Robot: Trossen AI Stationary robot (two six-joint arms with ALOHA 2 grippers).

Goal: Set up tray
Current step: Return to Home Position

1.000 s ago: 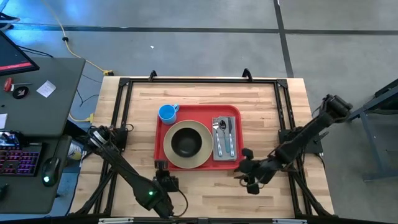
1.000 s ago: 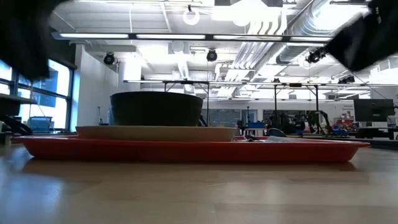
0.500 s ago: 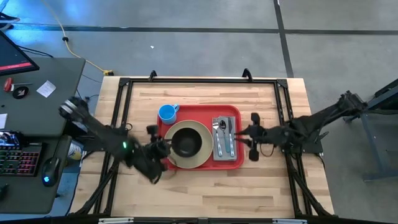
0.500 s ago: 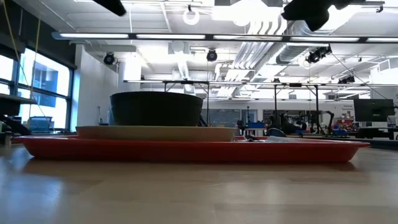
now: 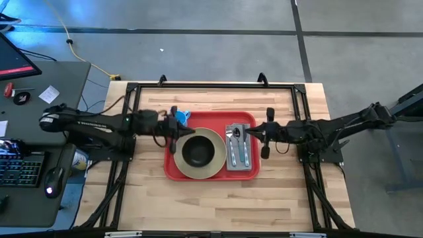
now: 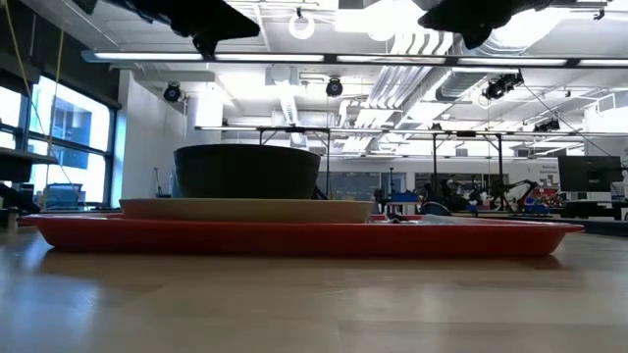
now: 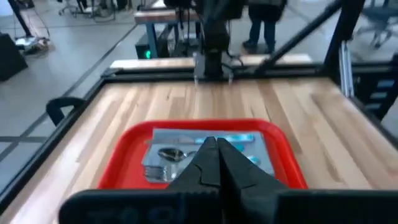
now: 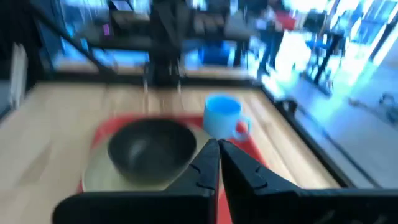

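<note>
The red tray (image 5: pixel 211 119) lies in the middle of the counter (image 5: pixel 211 205), with bare wood open on every side. It carries a cream plate (image 5: pixel 198 173) under a dark bowl (image 5: pixel 198 152), a blue mug (image 5: pixel 178 119), and cutlery (image 5: pixel 236 145) on a grey napkin (image 5: pixel 239 167). We see the left gripper (image 5: pixel 174 127) above the tray's left rim by the mug and the right gripper (image 5: pixel 260 134) reaching over its right rim, both with jaws clenched and empty. The left arm's (image 5: pixel 86 121) lettering is too small to read.
</note>
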